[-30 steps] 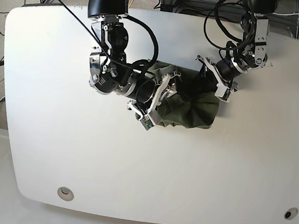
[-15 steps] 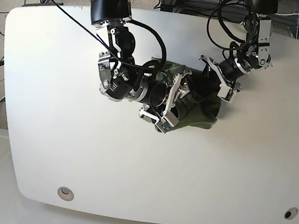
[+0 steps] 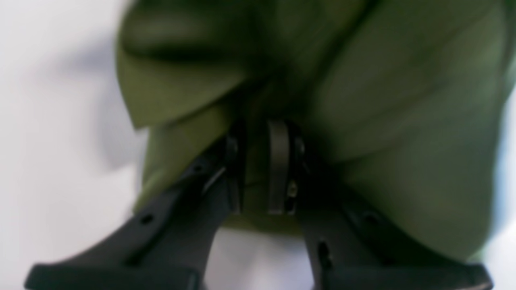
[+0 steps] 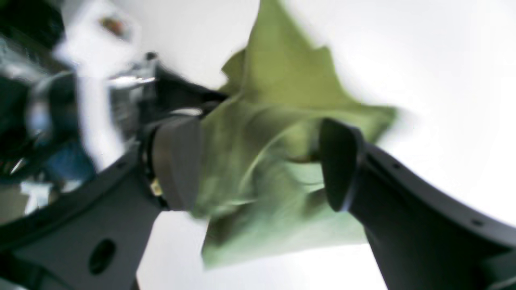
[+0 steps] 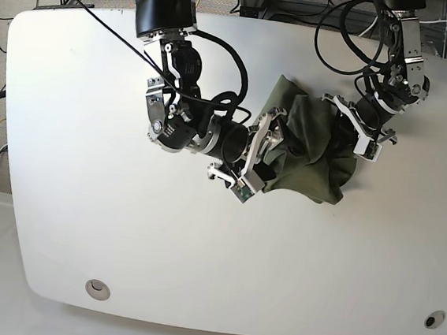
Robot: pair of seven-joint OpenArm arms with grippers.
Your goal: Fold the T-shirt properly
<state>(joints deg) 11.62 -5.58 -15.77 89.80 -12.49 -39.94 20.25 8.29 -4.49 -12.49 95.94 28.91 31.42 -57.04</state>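
One olive-green T-shirt [image 5: 308, 156] sits bunched in a crumpled heap on the white counter [image 5: 85, 202], in the upper-middle part of the surface as the base view frames it. We record no flat panels: the cloth is gathered into deep folds, with a lobe rising at its far edge and another hanging toward the near right.

Left hand [image 3: 258, 169]: fingers nearly pressed together, pinching a fold of the shirt between them. We see green fabric filling the narrow gap and spilling around both fingers in the left wrist view, which is blurred. In the base view this hand [image 5: 363, 133] meets the heap at its right side.

Right hand [image 4: 258, 161]: fingers spread wide, with crumpled shirt fabric lying between them. The left pad touches or nearly touches the cloth; we cannot tell whether the right pad does, since the view is blurred. In the base view this hand [image 5: 249, 160] sits at the heap's left side, well above the counter.
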